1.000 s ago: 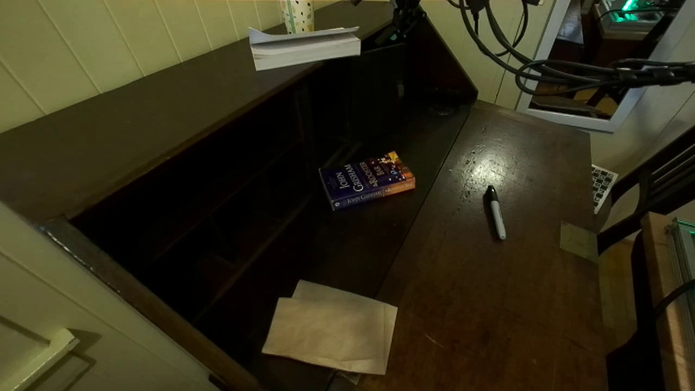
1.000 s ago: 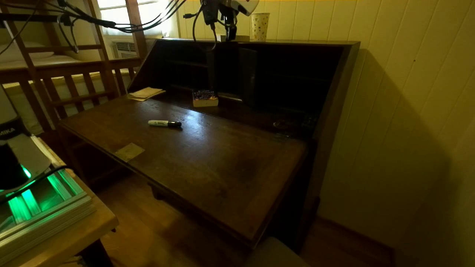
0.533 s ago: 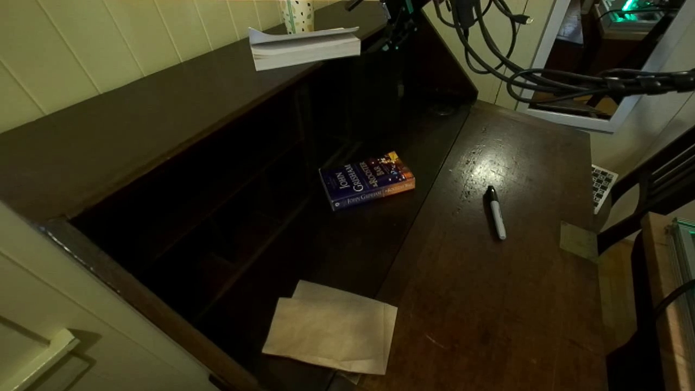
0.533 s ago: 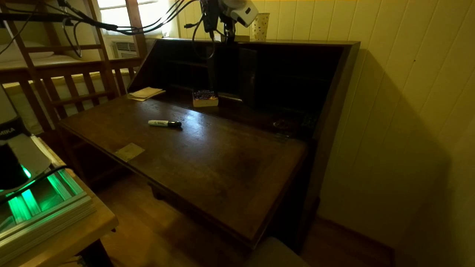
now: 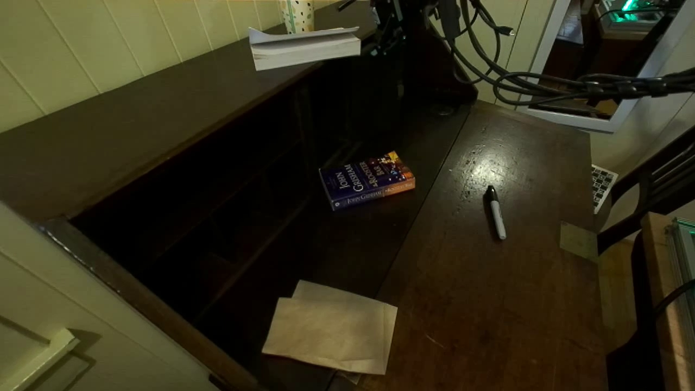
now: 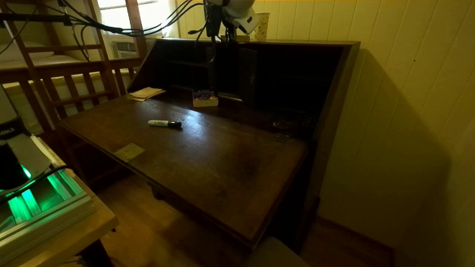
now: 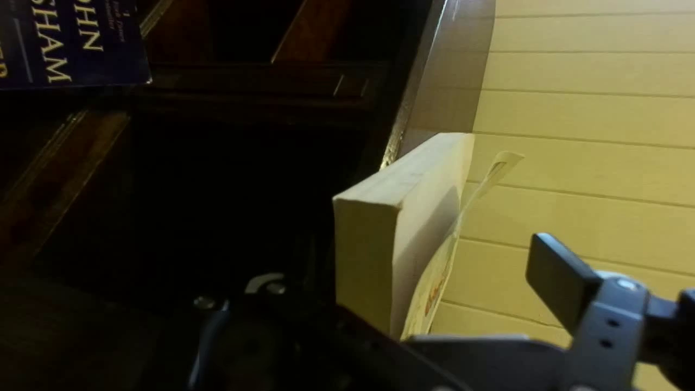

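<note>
My gripper (image 7: pixel 410 279) is open. In the wrist view its lit finger (image 7: pixel 562 282) stands at the right and the other is lost in dark at lower left. Between them, farther off, shows a thick pale-paged book (image 7: pixel 365 260) with its cover bent away. An exterior view has this book (image 5: pixel 307 51) lying on the desk's upper ledge, my gripper (image 5: pixel 386 33) just past its end, seemingly apart from it. A blue John Grisham paperback (image 5: pixel 366 182) lies lower, inside the desk; its corner also shows in the wrist view. Nothing is held.
A spotted cup (image 5: pixel 297 16) stands behind the pale book, near the wall. Brown napkins (image 5: pixel 331 331) and a marker (image 5: pixel 496 213) lie on the desk (image 6: pixel 222 167). Loose cables (image 5: pixel 543 81) hang from the arm. Dark compartments and a small door (image 6: pixel 246 76) sit beneath the ledge.
In an exterior view the gripper has shifted left, closer to the pale book's end; both exterior views show the arm coming lower with its cables. The objects have stayed put.
</note>
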Controlling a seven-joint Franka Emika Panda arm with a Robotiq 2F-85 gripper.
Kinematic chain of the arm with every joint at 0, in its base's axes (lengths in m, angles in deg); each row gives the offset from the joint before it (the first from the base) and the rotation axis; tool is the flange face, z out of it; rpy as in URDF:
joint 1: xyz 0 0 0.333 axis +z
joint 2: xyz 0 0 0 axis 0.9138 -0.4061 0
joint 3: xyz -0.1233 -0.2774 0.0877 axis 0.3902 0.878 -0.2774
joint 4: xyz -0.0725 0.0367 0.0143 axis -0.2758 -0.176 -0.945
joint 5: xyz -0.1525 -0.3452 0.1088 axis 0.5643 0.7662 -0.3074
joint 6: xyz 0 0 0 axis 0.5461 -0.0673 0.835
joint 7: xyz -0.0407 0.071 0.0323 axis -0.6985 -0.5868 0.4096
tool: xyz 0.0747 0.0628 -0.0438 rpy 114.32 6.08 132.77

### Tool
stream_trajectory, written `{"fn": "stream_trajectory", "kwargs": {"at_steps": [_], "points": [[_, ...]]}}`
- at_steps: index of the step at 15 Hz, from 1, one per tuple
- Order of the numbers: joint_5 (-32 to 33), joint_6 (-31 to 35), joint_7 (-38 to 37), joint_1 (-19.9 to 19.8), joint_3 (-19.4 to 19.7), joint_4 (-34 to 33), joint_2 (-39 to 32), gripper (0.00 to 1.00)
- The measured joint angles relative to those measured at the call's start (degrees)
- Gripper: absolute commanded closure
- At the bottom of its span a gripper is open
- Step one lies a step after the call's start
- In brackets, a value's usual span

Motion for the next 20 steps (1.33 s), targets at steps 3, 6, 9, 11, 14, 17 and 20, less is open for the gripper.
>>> {"fn": "stream_trajectory", "kwargs": {"at_steps": [3,6,9,11,14,17,20], "points": [[-1.4,-1.1,0.0,0.0,0.0,-1.7,-1.6,0.00],[-2.1,-2.4,-0.1,0.0,0.1,-3.4,-3.3,0.00],[-2.2,-3.8,-0.2,0.0,0.1,-4.6,-4.6,0.00],[-2.2,-4.3,-0.4,-0.1,0.1,-5.1,-5.2,0.00],[-2.5,-4.7,-0.5,-0.2,0.1,-5.7,-5.8,0.00],[-3.1,-4.9,-0.5,-0.3,0.1,-5.7,-6.1,0.00],[-4.6,-5.2,-0.5,-0.4,0.1,-6.2,-6.6,0.00]]}}
